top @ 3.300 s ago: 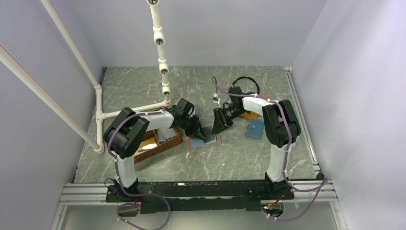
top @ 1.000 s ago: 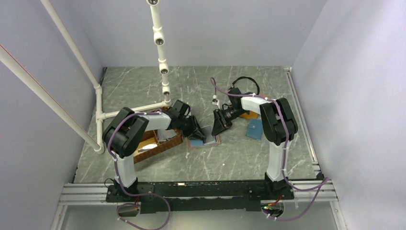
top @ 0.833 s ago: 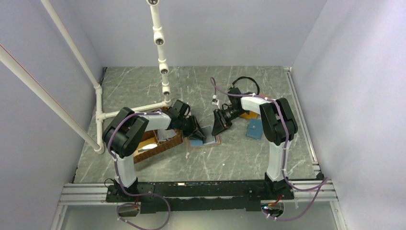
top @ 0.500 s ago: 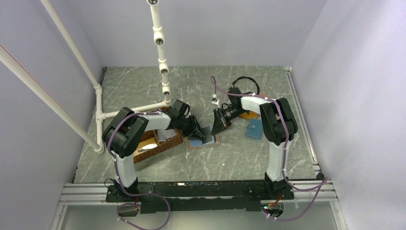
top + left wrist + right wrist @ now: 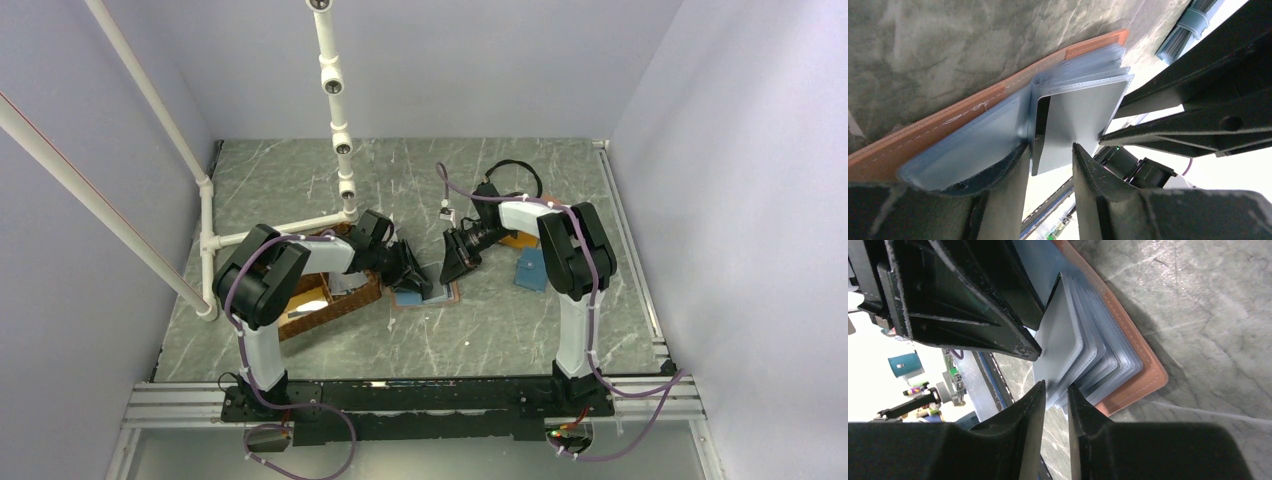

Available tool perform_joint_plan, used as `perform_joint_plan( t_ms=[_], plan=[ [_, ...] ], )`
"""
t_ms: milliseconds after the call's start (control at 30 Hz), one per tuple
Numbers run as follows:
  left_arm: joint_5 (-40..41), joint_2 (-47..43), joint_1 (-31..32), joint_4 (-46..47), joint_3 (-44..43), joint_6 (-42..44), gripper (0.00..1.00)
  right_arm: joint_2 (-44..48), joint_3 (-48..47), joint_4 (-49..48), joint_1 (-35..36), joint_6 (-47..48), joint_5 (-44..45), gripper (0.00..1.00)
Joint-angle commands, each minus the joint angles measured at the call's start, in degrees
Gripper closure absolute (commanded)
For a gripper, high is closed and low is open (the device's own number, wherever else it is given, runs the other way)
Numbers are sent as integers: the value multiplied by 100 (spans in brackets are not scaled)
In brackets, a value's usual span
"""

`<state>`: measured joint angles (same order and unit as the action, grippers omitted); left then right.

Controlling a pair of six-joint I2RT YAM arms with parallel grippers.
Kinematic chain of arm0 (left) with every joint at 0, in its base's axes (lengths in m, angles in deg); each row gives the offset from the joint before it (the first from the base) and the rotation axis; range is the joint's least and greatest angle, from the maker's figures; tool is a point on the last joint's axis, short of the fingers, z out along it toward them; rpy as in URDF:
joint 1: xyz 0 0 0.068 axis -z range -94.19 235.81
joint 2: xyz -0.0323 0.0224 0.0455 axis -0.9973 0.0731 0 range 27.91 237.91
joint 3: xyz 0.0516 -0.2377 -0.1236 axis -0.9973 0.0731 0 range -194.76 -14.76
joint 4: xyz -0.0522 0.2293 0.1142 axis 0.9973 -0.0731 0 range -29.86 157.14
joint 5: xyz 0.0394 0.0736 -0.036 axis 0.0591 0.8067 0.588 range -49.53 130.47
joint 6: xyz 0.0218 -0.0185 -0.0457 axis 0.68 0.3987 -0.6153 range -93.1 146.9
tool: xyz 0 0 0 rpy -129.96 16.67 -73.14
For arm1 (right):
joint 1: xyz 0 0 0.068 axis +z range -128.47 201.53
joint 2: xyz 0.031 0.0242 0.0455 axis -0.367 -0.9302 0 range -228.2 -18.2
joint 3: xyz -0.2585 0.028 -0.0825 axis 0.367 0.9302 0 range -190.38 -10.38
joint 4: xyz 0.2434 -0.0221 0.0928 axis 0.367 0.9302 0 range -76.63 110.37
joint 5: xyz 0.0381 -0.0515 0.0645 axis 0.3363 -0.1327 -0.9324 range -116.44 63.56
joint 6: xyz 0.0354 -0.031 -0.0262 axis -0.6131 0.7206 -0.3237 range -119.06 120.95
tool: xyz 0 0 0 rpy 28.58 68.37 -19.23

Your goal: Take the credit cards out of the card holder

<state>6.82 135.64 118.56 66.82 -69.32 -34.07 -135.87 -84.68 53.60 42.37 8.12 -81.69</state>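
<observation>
Left wrist: card holder lay open, 1 credit card poked up, none out yet imo. Left hand part open astride it; right hand narrow, grip unclear.

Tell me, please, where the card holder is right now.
The card holder lies open at the top view's centre, between the left gripper and right gripper, beside the basket.
</observation>
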Motion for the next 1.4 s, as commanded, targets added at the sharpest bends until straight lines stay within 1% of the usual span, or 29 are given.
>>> perform_joint_plan(
  t_ms=[0,133,200,367,533,867,967,1100,1233,1367],
  plan=[
    [-105,-120,6,631,136,-176,57,-168,-205,2,175,-43,-60,79],
    [-131,-194,-47,767,245,-238,57,-106,-176,-6,167,-3,-142,95],
    [-127,-243,-86,792,290,-249,55,-50,-143,-32,151,9,-140,100],
    [-102,-401,-176,809,385,-220,48,50,-6,-102,-18,26,-181,100],
    [-192,-448,-255,1158,565,-380,48,90,97,-142,-101,55,-261,100],
    [-196,-413,-307,1115,551,-427,51,240,305,-229,-351,89,-478,100],
    [-226,-343,-305,1130,546,-458,54,287,346,-252,-353,107,-455,100],
    [-210,-320,-305,941,447,-352,54,270,338,-209,-361,142,-367,100],
    [-296,-138,-296,879,293,-284,54,191,308,-201,-361,113,-461,100],
    [-308,46,-238,846,251,-291,58,112,291,-197,-361,70,-537,100]
  ],
)
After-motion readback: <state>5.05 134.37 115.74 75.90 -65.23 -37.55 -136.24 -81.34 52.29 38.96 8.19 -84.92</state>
